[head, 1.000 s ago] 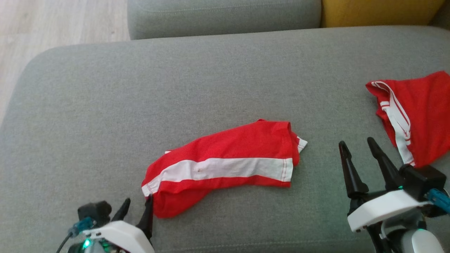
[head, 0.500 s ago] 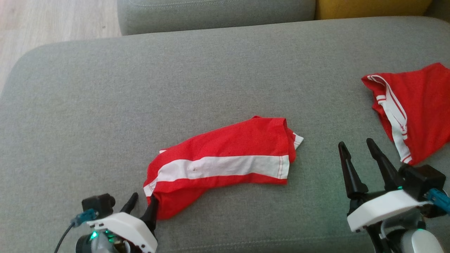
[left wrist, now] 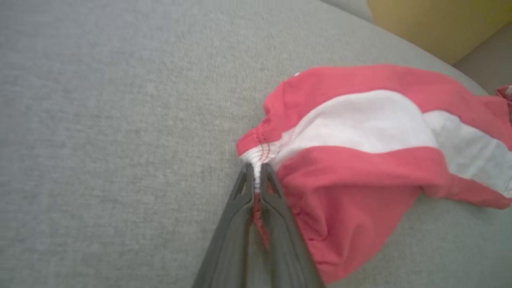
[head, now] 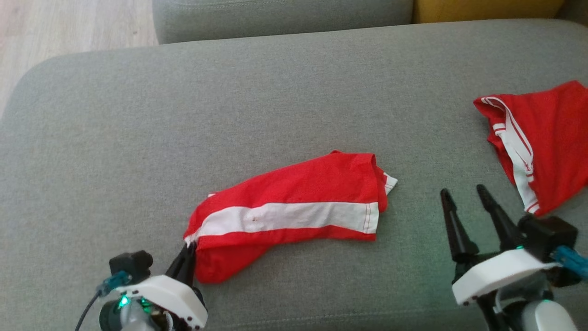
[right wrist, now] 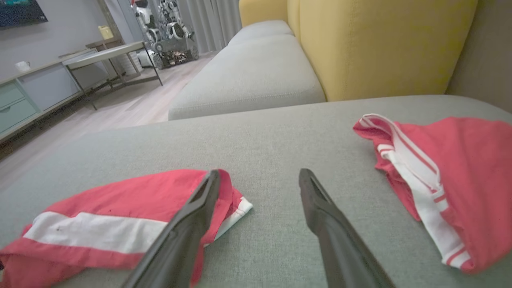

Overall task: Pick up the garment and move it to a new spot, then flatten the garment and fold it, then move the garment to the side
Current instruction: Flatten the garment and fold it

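Observation:
A red garment [head: 294, 202] with a white band lies folded on the grey sofa cushion [head: 229, 105]. My left gripper [head: 189, 250] is shut on the garment's near left corner, pinching the white hem; the left wrist view shows the hem [left wrist: 258, 160] bunched between the closed fingers, with my left gripper [left wrist: 256, 170] at the garment [left wrist: 360, 136]. My right gripper [head: 461, 191] stands open to the right of the garment, above the cushion, holding nothing. In the right wrist view, my right gripper [right wrist: 258, 176] frames bare cushion, with the garment [right wrist: 120, 216] at lower left.
A second red garment [head: 546, 142] with white stripes lies at the cushion's right edge, also the second garment [right wrist: 448, 176]. Behind are another grey cushion [head: 280, 18] and a yellow cushion [head: 487, 9]. Wooden floor [head: 69, 27] lies far left.
My left gripper has closed on the garment's near left corner, which is now bunched. The head camera shifted a little. My right gripper stayed open in place.

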Tool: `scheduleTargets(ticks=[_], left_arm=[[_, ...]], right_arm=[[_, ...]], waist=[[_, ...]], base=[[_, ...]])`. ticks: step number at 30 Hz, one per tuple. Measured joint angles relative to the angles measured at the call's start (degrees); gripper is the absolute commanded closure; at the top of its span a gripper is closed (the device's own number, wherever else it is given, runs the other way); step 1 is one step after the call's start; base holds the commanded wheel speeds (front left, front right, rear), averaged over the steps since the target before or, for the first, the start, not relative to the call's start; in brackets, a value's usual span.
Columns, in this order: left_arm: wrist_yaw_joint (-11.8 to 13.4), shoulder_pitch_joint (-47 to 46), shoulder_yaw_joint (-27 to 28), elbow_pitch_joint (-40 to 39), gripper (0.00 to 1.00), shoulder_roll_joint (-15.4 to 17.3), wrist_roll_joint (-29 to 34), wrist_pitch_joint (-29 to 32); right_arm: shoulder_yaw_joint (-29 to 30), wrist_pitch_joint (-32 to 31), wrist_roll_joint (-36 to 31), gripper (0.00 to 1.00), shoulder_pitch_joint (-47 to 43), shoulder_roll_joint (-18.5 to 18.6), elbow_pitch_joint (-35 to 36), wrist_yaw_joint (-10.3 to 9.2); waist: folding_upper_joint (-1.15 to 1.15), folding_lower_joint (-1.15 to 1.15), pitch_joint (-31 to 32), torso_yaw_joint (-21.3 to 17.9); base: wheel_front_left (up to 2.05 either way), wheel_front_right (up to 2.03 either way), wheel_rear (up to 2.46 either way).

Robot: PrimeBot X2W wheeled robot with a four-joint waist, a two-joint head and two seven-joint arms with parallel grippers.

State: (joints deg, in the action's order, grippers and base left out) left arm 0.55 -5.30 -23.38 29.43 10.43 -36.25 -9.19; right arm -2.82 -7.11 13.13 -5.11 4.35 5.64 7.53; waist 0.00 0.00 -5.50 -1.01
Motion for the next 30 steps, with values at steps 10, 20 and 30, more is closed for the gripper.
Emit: scheduleTargets(ticks=[10,20,30], left_arm=[[2.00,0.02,-0.16,-5.26,1.00,0.55,1.55,-1.41],[2.04,-0.01,-0.76,-6.68,1.00,0.74,1.83,-1.40],[2.05,-0.01,-1.34,-7.33,1.00,0.80,1.86,-2.59]], right_arm=[[-9.39,-2.13,3.31,0.00,-0.04,1.16,-9.80,0.00],[-15.50,2.20,7.77,0.52,8.59,1.23,-23.43,0.00],[-18.46,5.48,10.78,1.00,10.43,2.90,-26.73,0.00]], waist=[[0.00,0.00,0.00,2.00],[0.00,0.00,-0.81,3.59],[0.00,0.00,-0.51,4.38]], base=[[0.00,0.00,0.00],[0.00,0.00,0.00],[0.00,0.00,0.00]])
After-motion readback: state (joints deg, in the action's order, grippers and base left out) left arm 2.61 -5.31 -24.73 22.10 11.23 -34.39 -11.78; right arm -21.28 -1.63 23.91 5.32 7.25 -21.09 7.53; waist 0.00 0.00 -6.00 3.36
